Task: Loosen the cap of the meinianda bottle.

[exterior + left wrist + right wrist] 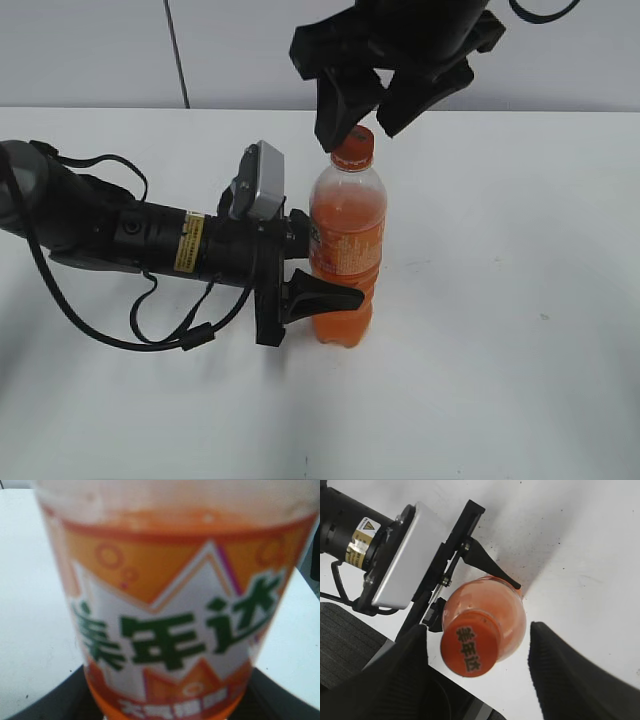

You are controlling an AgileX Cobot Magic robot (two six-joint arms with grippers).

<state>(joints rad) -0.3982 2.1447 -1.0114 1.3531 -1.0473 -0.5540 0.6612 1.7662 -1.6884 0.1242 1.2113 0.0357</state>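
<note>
Orange meinianda bottle (346, 250), green Chinese label, clamped by left jaws; right jaws open around cap (352, 146).

Orange cap (352, 147); orange-white bottle (345, 245)

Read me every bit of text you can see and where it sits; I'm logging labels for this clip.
"美年达", green, on the bottle label.
Smaller white line below it: too blurred to read.
"美年达" on the cap.
Yellow sticker on the left arm: warning triangle, print too small to read.
</note>
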